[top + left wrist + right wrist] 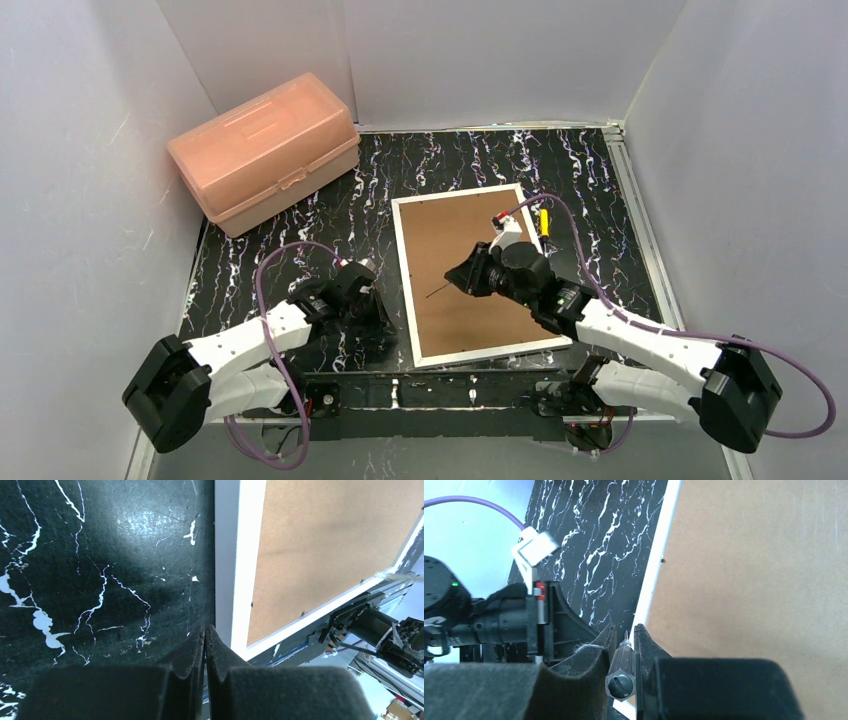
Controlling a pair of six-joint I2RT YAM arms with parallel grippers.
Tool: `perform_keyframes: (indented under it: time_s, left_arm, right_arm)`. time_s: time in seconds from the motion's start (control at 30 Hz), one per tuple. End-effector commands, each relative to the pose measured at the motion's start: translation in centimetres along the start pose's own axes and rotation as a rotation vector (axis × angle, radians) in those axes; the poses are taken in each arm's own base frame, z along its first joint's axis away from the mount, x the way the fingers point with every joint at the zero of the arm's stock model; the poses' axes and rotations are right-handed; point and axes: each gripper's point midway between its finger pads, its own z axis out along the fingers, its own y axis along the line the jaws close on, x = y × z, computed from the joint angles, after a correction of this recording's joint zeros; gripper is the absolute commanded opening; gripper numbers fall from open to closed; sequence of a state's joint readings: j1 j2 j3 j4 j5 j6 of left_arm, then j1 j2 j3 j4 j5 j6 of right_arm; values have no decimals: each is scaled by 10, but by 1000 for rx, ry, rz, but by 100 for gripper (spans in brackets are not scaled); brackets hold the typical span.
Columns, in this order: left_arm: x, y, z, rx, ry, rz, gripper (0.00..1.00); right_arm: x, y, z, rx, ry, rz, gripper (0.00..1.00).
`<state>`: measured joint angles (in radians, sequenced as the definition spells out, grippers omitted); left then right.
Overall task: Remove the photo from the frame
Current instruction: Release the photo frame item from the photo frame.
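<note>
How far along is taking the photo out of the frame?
Done: the frame lies face down, brown back up. In hand: the right gripper holds a thin pointed tool over the back; the left gripper, shut and empty, sits beside the frame's left edge. Left: back not yet opened, photo not visible.

Your overhead view looks down from high above the near edge of the table (440,160), far enough off to take in all of it. Your left wrist view sits low and close, looking past the left gripper (205,630) at the near left corner of the frame (320,545). Your right wrist view looks down past the right gripper (624,630), close above the frame's left side. All three views share that side.
</note>
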<state>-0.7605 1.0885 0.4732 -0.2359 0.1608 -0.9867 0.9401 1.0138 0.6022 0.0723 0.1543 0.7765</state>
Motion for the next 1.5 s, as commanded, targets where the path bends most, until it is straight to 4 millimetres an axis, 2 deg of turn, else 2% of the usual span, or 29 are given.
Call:
perform_keyframes:
  time_s: [0.0, 0.23, 0.63, 0.93, 1.1, 1.47]
  left_arm:
    - [-14, 0, -16, -26, -54, 39, 0]
    - [-26, -7, -19, -3, -72, 56, 4]
    - [-55, -25, -10, 63, -134, 57, 34]
    - [-78, -31, 2, 103, -135, 34, 38]
    - [-84, -32, 7, 90, -132, 68, 38]
    - [-94, -32, 23, 71, -114, 64, 37]
  right_arm:
    - [0, 0, 5, -153, 59, 37, 1]
    - [-13, -18, 18, -266, 2, 134, 1]
    - [-28, -40, 37, -247, -157, 79, 1]
    - [-24, -49, 54, -265, -187, 30, 1]
    - [-15, -55, 61, -295, -170, 45, 1]
    - [-9, -68, 76, -337, -146, 105, 1]
